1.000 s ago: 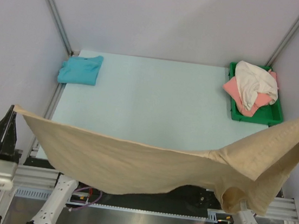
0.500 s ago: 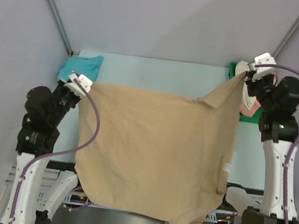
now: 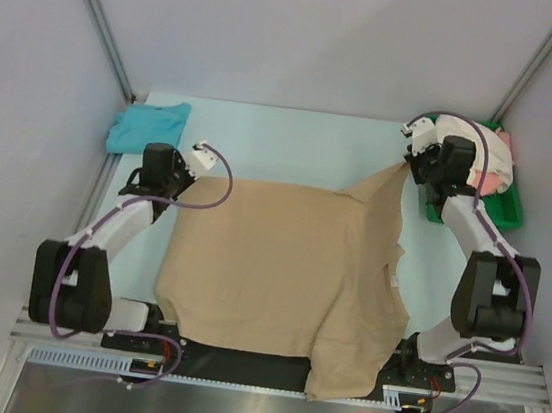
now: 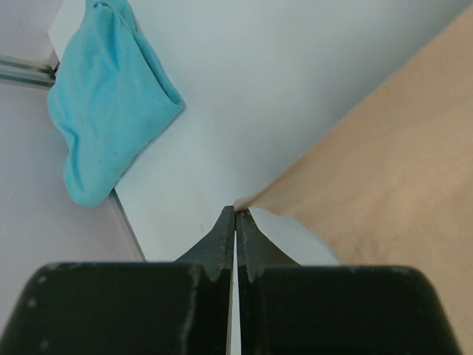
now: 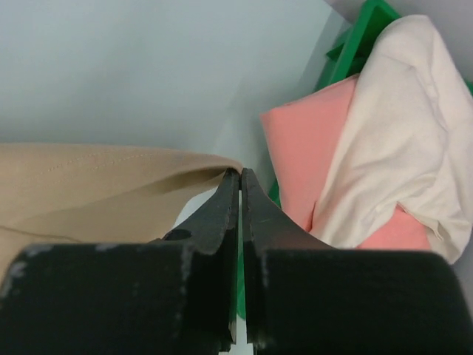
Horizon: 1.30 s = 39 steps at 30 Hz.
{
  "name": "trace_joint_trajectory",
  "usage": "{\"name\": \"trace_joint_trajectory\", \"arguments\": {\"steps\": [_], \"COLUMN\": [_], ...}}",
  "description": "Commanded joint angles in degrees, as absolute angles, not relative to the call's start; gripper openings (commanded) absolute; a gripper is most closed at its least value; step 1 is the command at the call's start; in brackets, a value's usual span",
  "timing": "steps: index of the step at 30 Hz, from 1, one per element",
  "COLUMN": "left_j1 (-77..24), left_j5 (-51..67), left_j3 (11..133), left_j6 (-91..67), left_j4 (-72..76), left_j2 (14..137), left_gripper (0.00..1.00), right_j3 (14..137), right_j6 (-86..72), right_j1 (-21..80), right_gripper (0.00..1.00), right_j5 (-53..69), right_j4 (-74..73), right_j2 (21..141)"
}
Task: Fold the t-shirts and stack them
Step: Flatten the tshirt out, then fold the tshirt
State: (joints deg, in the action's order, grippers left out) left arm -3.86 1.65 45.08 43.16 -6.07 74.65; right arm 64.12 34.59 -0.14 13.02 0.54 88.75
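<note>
1. T-shirts, four in all: the teal t-shirt (image 3: 148,127) on the left, the tan t-shirt (image 3: 279,267) across the middle, and a cream and a pink one on the right
2. The teal t-shirt lies folded in a flat packet at the far left corner of the table (image 3: 294,143). It is well apart from the tan cloth, with bare table between them in the left wrist view
3. The left gripper (image 3: 180,183) is low over the table near the teal t-shirt, its jaws pressed together on the far left corner of the tan t-shirt. The left wrist view shows that corner pinched right at the fingertips
4. The tan t-shirt is spread mostly flat over the middle of the table, with some creases on its right half. Its near edge hangs over the front of the table onto the black rail (image 3: 237,363), lowest at the near right
5. The far right corner of the tan t-shirt rises in a peak to the right gripper (image 3: 409,167). That gripper's jaws are clamped on the hem there, as the right wrist view shows
6. The green tray (image 3: 505,210) stands at the far right edge of the table, just beside the right gripper
7. The cream t-shirt (image 5: 399,111) lies crumpled in the tray on top of the pink t-shirt (image 5: 310,148), which shows beneath it
</note>
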Motion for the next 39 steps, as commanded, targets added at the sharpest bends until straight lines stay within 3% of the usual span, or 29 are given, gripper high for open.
{"name": "trace_joint_trajectory", "arguments": {"steps": [1,12,27,32,39], "left_j1": [-2.6,-0.8,-1.0,-2.1,-3.6], "left_j5": [0.2,-6.4,-11.9,-12.7,-8.7], "left_j3": [50.5,60.1,71.2,69.6,61.3], "left_j6": [43.7,41.5,41.7,43.4,43.0], "left_j4": [4.8,12.9,23.1,25.1,20.2], "left_j2": [80.2,98.2,109.6,106.5,98.0], "left_gripper": [0.00,0.00,0.00,0.00,0.00], "right_j3": [71.1,87.4,106.1,103.3,88.4], "right_j6": [35.4,32.5,32.8,31.6,31.5], "right_j1": [1.7,1.8,2.5,3.1,3.1], "right_gripper": [0.00,0.00,0.00,0.00,0.00], "right_j5": [8.3,4.7,1.1,1.6,3.4], "right_j4": [8.7,10.0,5.5,5.1,7.3], "right_j2": [95.3,113.5,128.1,124.4,111.8]}}
